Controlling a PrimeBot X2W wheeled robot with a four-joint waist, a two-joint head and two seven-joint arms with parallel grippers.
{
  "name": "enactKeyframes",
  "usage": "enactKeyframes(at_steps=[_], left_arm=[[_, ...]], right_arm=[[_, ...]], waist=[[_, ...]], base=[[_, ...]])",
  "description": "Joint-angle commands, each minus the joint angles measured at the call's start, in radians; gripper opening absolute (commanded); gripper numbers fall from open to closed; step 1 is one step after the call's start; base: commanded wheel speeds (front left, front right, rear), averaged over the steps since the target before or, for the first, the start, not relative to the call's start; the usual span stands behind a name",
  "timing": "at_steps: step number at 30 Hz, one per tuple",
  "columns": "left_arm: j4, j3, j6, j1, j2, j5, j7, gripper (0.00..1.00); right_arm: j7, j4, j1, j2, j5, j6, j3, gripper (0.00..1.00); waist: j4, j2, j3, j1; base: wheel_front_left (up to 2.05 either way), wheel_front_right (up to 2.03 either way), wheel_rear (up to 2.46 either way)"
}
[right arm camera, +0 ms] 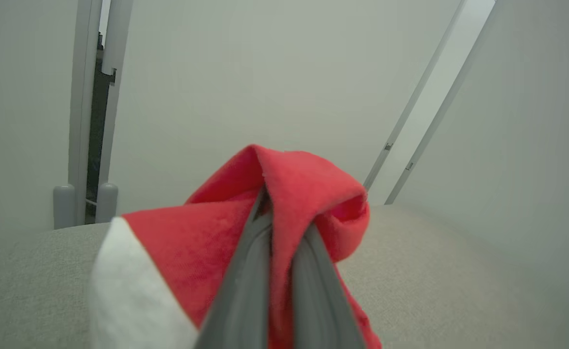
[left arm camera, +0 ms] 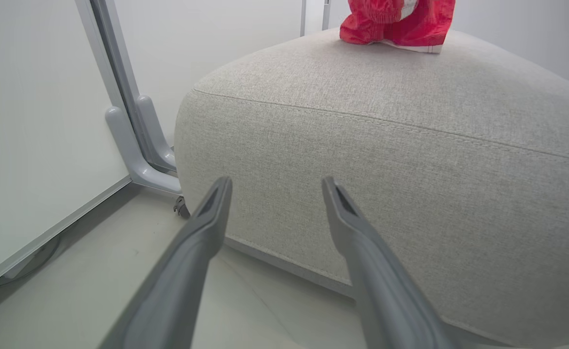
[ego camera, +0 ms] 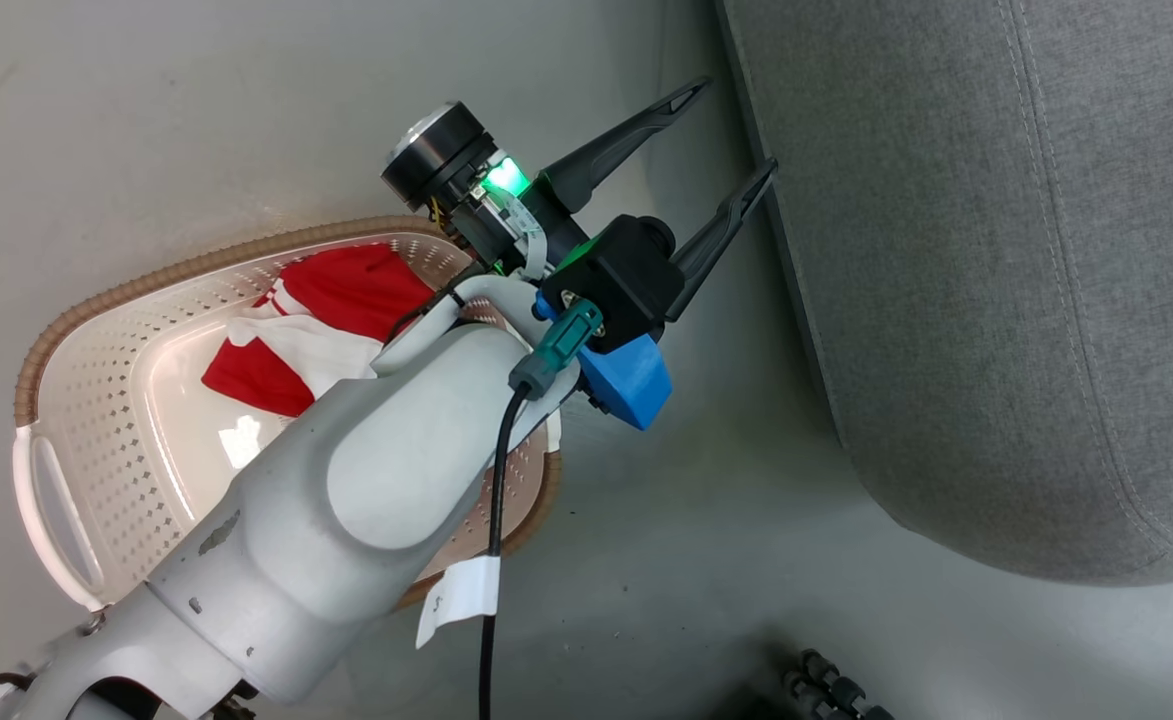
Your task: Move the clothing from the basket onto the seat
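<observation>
— Red garment (right arm camera: 206,232) where?
— Clamped tight between the closed fingers of the right gripper (right arm camera: 282,228), low over the top of the grey sofa (right arm camera: 434,271); touching or not, hard to tell.
— And the left gripper (ego camera: 734,128)?
— Spread wide, gripping nothing, tips close to the sofa's side, between basket (ego camera: 196,265) and sofa.
— Anything in the basket?
— Red-and-white jersey (ego camera: 336,300), crumpled on its perforated bottom, partly hidden behind the pale forearm (ego camera: 376,480). Basket itself down on the pale floor (ego camera: 696,560), near the sofa.

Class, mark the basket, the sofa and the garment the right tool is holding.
basket (ego camera: 86,400): head view, perforated white wall.
sofa (ego camera: 996,250): head view, grey upholstery.
held garment (right arm camera: 308,184): right wrist view, red fold.
</observation>
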Motion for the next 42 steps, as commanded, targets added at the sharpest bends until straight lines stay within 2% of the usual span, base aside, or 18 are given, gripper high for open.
enactKeyframes(at_steps=[1, 13, 14, 15, 16, 17, 25, 33, 42], left_arm=[[-0.005, -0.004, 0.005, -0.013, 0.006, 0.002, 0.003, 1.00], [-0.009, -0.013, 0.014, -0.009, 0.010, -0.008, 0.001, 1.00], [-0.008, -0.014, 0.013, -0.007, 0.011, -0.010, 0.001, 1.00], [-0.007, -0.016, 0.014, -0.007, 0.010, -0.011, 0.000, 1.00], [-0.005, -0.017, 0.014, -0.005, 0.012, -0.012, -0.001, 1.00], [-0.003, -0.018, 0.014, -0.004, 0.012, -0.014, -0.002, 1.00], [0.009, -0.017, 0.024, 0.024, -0.003, -0.031, -0.019, 1.00], [0.019, 0.000, 0.037, 0.080, -0.019, -0.054, -0.027, 1.00], [-0.055, 0.084, 0.072, 0.200, -0.019, -0.069, -0.027, 1.00]], right_arm=[[-0.004, 0.031, 0.019, 0.016, 0.003, 0.000, -0.002, 0.00], [-0.004, 0.169, 0.072, 0.069, 0.012, 0.000, 0.015, 0.00], [-0.004, 0.171, 0.073, 0.072, 0.013, 0.000, 0.014, 0.13], [-0.004, 0.172, 0.076, 0.072, 0.015, 0.000, 0.011, 0.43], [-0.004, 0.166, 0.079, 0.077, 0.017, 0.000, 0.008, 0.95], [-0.004, 0.159, 0.085, 0.082, 0.018, 0.000, 0.004, 1.00], [-0.004, 0.043, 0.203, 0.121, -0.002, 0.000, -0.015, 1.00], [-0.004, -0.093, 0.363, 0.165, -0.043, 0.000, -0.053, 1.00], [-0.004, -0.207, 0.459, 0.170, -0.058, 0.000, 0.061, 1.00]], waist=[[-0.001, 0.0000, 0.006, -0.0001], [0.005, 0.0000, 0.011, -0.0001], [0.004, 0.0000, 0.010, -0.0001], [0.004, 0.0000, 0.009, -0.0001], [0.004, 0.0000, 0.006, -0.0001], [0.004, 0.0000, 0.002, -0.0001], [0.004, 0.0000, -0.072, -0.0001], [0.013, 0.0000, -0.201, -0.0001], [0.052, 0.0000, -0.370, -0.0001]], base=[[0.00, 0.00, 0.00], [0.00, 0.00, 0.00], [0.00, 0.00, 0.00], [0.00, 0.00, 0.00], [0.00, 0.00, 0.00], [0.00, 0.00, 0.00], [0.00, 0.00, 0.00], [0.00, 0.00, 0.00], [0.00, 0.00, 0.00]])
